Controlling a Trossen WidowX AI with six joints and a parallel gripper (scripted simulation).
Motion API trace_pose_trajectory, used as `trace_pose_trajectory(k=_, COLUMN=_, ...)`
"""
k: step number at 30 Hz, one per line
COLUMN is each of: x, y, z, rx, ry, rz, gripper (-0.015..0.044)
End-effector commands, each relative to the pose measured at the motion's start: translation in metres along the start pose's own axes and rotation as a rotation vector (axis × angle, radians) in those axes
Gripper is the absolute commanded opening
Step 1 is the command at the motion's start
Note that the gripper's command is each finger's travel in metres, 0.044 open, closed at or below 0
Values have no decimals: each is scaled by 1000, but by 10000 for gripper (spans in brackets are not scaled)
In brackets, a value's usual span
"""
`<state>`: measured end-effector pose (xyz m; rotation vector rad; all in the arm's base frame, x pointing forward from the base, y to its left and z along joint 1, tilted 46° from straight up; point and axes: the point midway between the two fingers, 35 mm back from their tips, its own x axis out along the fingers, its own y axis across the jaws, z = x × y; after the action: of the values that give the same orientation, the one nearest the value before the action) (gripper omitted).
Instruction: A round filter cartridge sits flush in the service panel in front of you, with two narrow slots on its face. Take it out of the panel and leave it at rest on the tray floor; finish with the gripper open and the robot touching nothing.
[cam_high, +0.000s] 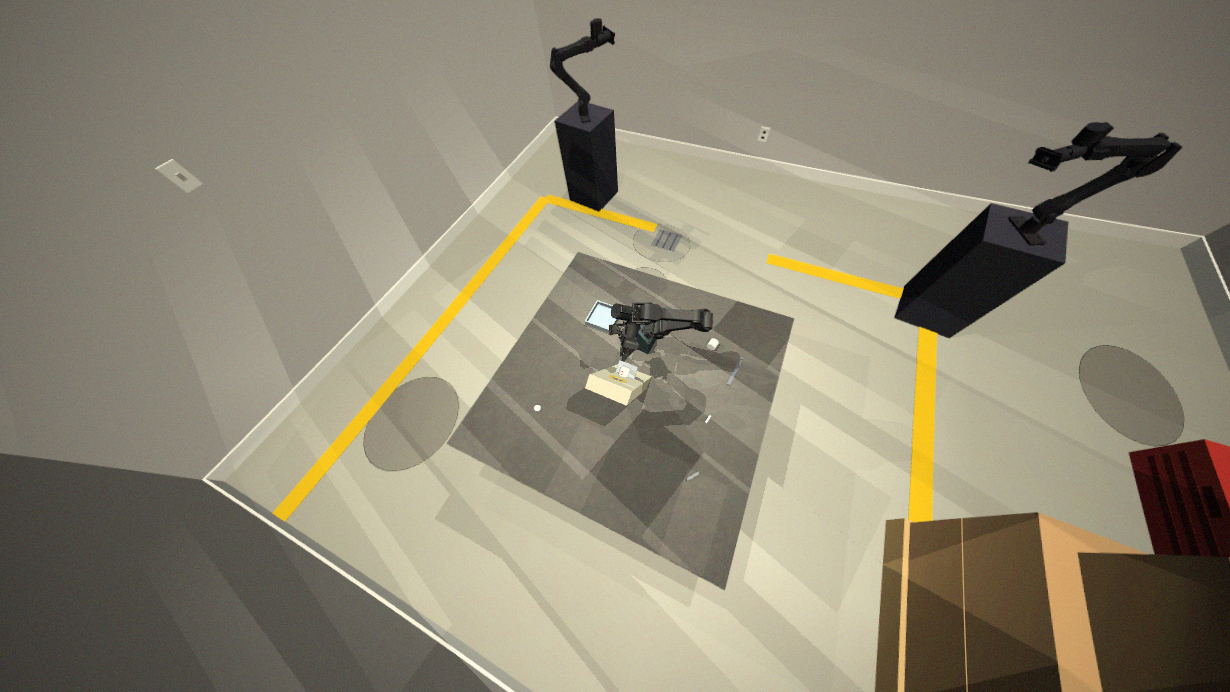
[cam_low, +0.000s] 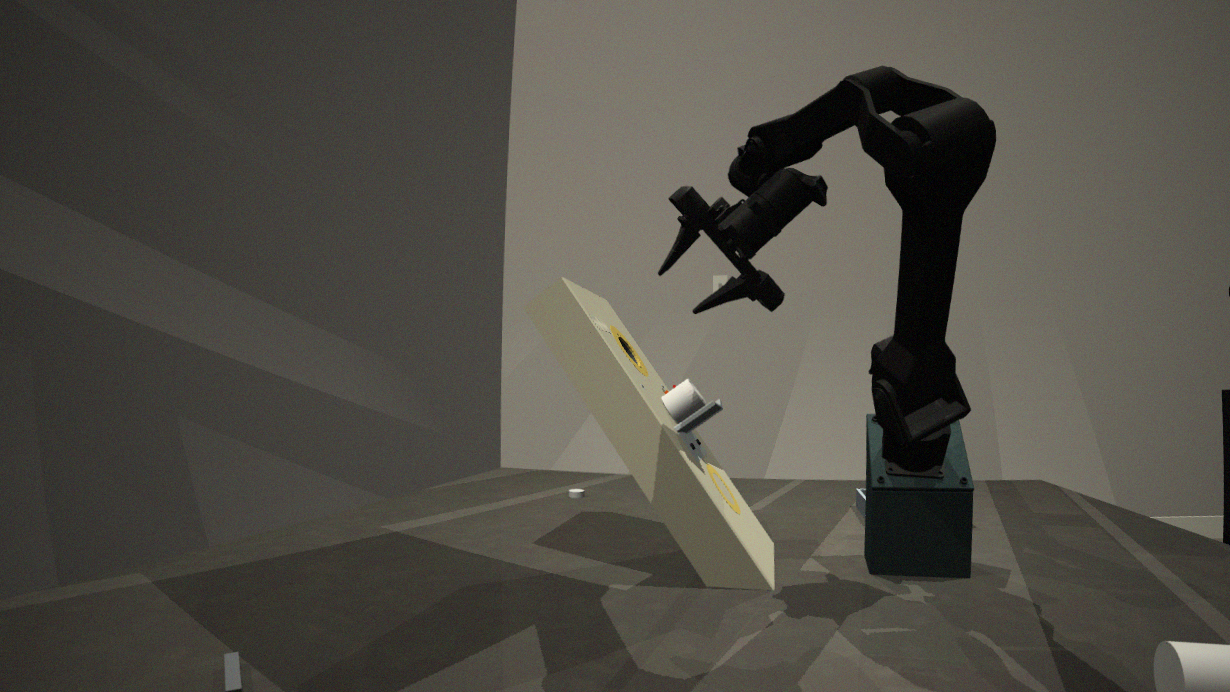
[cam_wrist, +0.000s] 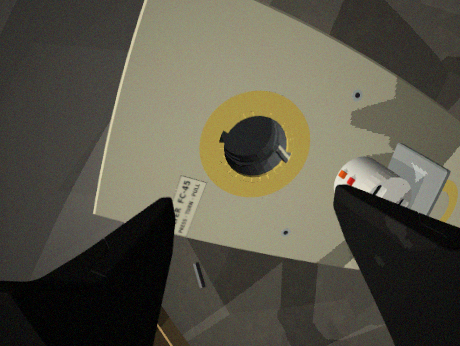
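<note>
The white round cartridge (cam_low: 682, 401) (cam_wrist: 360, 172) is out of its socket. It lies on the sloping face of the cream service panel (cam_high: 606, 391) (cam_low: 593, 378) (cam_wrist: 165, 100), against a grey flap (cam_low: 702, 417) (cam_wrist: 425, 175) that sticks out. Its orange and red marks and part of its slotted face show in the wrist view; a finger hides the rest. The dark socket (cam_low: 629, 349) (cam_wrist: 255, 145) in the upper yellow ring is empty. My gripper (cam_low: 676, 293) (cam_wrist: 255, 201) is open and empty, above the panel and clear of the cartridge. The pale blue tray (cam_high: 599, 315) is beside the arm.
A second yellow ring (cam_low: 722, 488) is low on the panel, below the flap. The arm stands on a dark green base (cam_low: 918, 533). A small white disc (cam_high: 537, 407) (cam_low: 576, 493), a white cylinder (cam_high: 713, 344) (cam_low: 1199, 667) and a grey bar (cam_low: 232, 671) (cam_wrist: 199, 275) lie around on the floor.
</note>
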<state>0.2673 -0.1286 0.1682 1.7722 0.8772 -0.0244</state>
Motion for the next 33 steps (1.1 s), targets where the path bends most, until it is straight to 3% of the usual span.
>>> trace_pose_trajectory(k=1, x=21, y=-42, z=-16, rx=-593, ry=122, rz=-134, gripper=305)
trace_pose_trajectory(k=11, x=33, y=-77, z=-35, rx=-1124, ry=307, rz=-178, gripper=305)
trace_pose_trajectory(k=33, x=42, y=-81, z=-35, rx=-1136, ry=310, rz=-181, gripper=305)
